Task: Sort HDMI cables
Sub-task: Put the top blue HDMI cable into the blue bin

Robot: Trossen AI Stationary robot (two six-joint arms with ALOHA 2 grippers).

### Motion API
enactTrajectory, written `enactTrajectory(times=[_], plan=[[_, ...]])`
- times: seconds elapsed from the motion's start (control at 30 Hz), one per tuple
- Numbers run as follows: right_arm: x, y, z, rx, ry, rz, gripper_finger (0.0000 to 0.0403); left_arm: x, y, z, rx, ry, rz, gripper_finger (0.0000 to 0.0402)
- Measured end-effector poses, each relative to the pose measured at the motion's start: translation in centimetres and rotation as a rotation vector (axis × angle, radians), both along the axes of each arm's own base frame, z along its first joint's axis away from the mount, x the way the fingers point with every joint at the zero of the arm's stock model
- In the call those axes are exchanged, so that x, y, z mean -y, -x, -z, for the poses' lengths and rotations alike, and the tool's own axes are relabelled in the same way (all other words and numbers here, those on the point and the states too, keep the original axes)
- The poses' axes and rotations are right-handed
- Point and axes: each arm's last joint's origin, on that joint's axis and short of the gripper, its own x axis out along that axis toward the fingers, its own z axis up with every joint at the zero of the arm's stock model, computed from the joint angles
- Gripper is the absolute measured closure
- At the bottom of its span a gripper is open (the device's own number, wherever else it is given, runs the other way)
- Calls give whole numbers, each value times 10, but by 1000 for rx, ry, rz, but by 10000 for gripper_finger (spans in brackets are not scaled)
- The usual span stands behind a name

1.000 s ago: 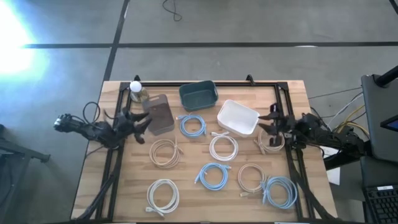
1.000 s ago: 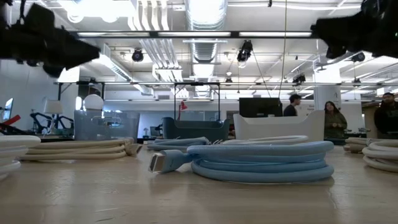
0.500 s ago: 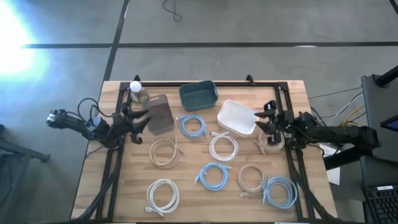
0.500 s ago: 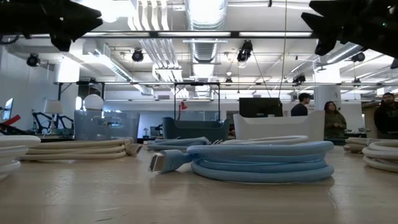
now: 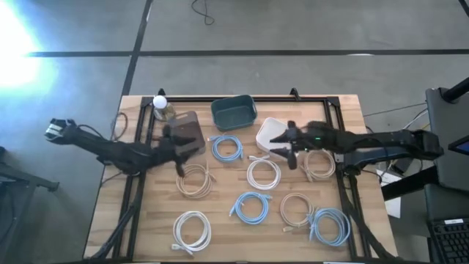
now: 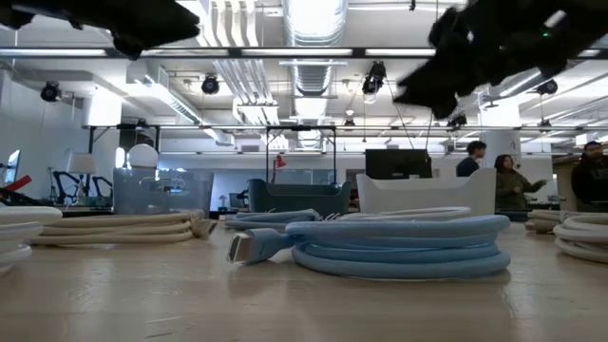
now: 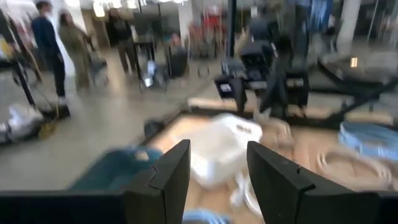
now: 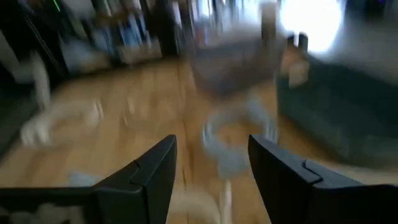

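Note:
Several small cable coils lie flat on the wooden table (image 5: 220,238): light blue ones (image 5: 227,148) (image 5: 250,207) (image 5: 330,225), white ones (image 5: 262,174) (image 5: 192,229) and beige ones (image 5: 194,178) (image 5: 295,209) (image 5: 319,165). In the low view a light blue coil (image 6: 399,245) lies closest. My left gripper (image 5: 178,155) (image 7: 217,149) is open in the air, between the grey bin (image 5: 187,135) and the beige coil. My right gripper (image 5: 282,147) (image 8: 211,146) is open too, in the air at the white bin's (image 5: 281,132) near edge, above the white coil.
Three bins stand in a row at the table's far side: grey, dark teal (image 5: 234,112) and white. A bottle with a white ball top (image 5: 160,106) stands at the far left corner. People (image 6: 508,180) stand in the room behind.
My left gripper has swung from the table's left edge toward the right, ending near the grey bin and the beige coil. My right gripper has swept from the right edge toward the left, to the white bin's near edge. No cable has moved.

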Motion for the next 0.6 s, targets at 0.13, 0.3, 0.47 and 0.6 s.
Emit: enactTrajectory(times=[0.13,0.3,0.47,0.6], plan=[[1,-19,10,-199,-75,6,218,7,-21,11,-107,-33,18,238],[4,-48,19,-252,-59,-14,225,12,-49,13,-207,-133,11,238],[6,-86,23,-240,12,-62,226,18,-69,7,-223,-167,-7,238],[7,-119,34,-251,84,-116,223,19,-76,2,-225,-150,-41,238]])
